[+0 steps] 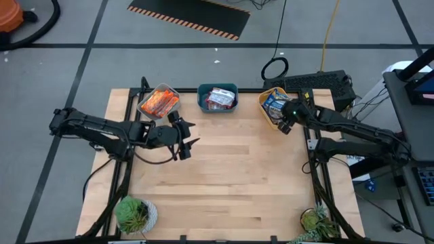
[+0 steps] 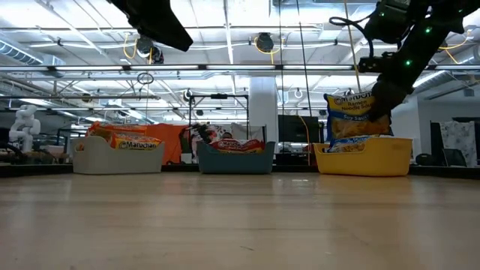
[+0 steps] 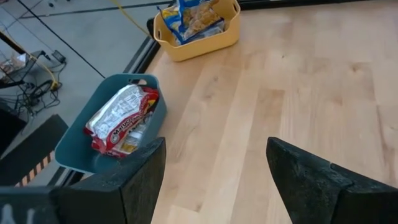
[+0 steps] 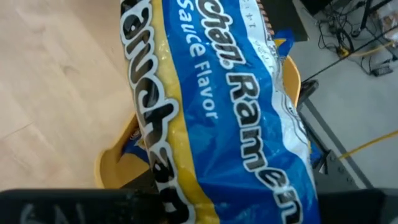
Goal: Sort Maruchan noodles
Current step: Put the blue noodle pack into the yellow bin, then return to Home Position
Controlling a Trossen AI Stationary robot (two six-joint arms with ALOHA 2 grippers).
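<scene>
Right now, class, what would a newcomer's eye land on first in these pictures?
Probably the yellow-and-blue plastic ramen packet dangling upright from the right gripper over the yellow plastic tub at the table's far right. Next, the grey tub of orange packets and the teal tub alongside.

- grey tub (image 1: 159,103) with orange packets (image 1: 161,102), teal tub (image 1: 218,97), yellow tub (image 1: 274,106) lined up along the table's top edge
- left gripper (image 1: 184,135) open mid-left
- right gripper (image 1: 285,123) over the yellow tub
</scene>
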